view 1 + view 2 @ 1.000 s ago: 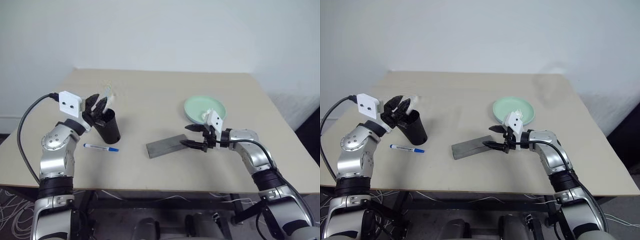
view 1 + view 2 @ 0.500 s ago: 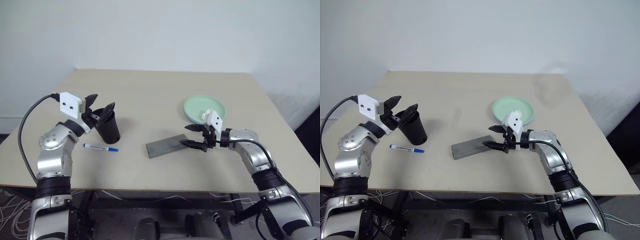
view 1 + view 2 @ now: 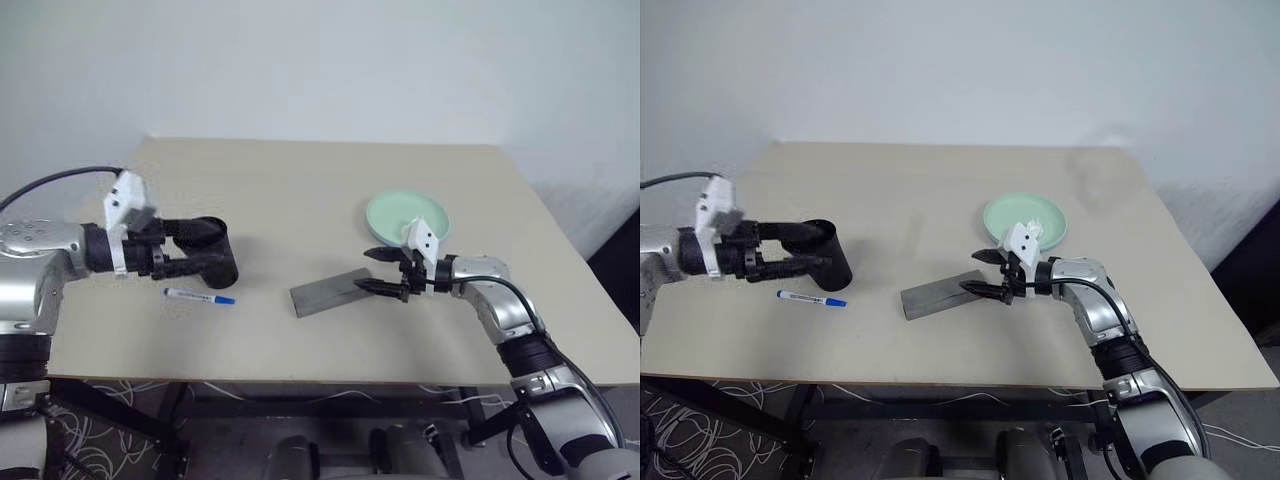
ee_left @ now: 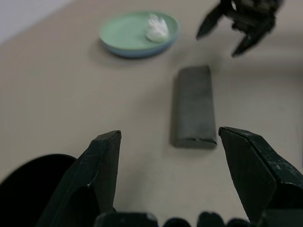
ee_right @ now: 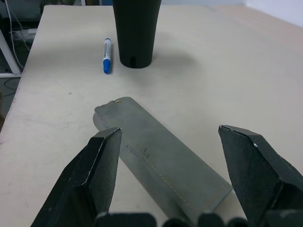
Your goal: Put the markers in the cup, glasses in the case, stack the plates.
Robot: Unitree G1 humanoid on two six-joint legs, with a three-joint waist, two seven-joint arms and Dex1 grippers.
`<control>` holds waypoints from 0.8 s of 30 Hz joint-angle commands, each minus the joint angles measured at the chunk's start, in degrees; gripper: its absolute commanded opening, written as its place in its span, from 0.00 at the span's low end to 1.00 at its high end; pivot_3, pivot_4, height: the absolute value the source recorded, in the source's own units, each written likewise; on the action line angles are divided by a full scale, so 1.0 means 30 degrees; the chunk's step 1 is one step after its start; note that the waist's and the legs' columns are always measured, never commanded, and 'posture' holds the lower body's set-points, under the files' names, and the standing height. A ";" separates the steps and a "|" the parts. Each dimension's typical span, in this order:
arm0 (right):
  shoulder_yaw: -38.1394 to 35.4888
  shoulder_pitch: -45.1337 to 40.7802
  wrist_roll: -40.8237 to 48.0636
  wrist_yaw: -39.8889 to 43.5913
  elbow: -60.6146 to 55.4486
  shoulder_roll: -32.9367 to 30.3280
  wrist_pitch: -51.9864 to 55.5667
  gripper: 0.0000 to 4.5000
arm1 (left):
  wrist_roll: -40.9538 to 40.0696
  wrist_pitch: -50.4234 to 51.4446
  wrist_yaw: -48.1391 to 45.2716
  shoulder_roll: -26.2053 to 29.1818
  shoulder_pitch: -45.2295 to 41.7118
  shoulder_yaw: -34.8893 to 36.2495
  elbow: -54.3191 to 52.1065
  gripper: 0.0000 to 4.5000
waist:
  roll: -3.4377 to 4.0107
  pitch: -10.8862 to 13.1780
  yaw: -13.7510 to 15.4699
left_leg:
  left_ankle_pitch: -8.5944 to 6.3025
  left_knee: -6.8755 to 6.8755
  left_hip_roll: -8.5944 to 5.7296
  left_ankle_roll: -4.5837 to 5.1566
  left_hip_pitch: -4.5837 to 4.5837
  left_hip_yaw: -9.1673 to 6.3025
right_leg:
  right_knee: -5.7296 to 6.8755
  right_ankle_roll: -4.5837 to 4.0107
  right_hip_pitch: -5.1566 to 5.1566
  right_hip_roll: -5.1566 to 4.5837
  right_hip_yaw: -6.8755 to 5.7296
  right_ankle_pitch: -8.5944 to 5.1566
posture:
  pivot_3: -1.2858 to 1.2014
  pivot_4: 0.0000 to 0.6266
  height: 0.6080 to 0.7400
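The black cup (image 3: 218,255) stands upright at the table's left. My left gripper (image 3: 805,248) lies level beside its rim, open and empty. A blue-capped marker (image 3: 200,296) lies on the table just in front of the cup. The grey case (image 3: 328,291) lies shut at mid-table. My right gripper (image 3: 365,270) hovers open over its right end, holding nothing. Behind it sits the mint green plate (image 3: 395,212) with a white tissue wad (image 4: 156,28) on it. In the left wrist view a blue edge (image 4: 137,51) shows under that plate. The glasses are out of view.
The beige table (image 3: 300,190) has bare room at the back and between cup and case. Its front edge runs close below the marker and the case. A white wall stands behind.
A second ago my left gripper held a white marker over the cup. It has opened, the marker is gone from sight, and the arm has swung back left and turned level. The right gripper is unchanged.
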 commanded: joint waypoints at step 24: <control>-0.0354 -0.0406 0.0115 -0.0208 -0.0474 -0.0081 -0.0237 0.79 | 1.1206 -0.9796 -0.3473 -0.2654 -0.6732 -0.7870 1.0180 0.77 | -0.0004 -0.0003 0.0150 | 0.0043 0.0017 -0.0005 0.0077 -0.0048 0.0028 | 0.0019 0.0000 -0.0059 0.0010 0.0040 0.0000 | 0.52 0.00 1.00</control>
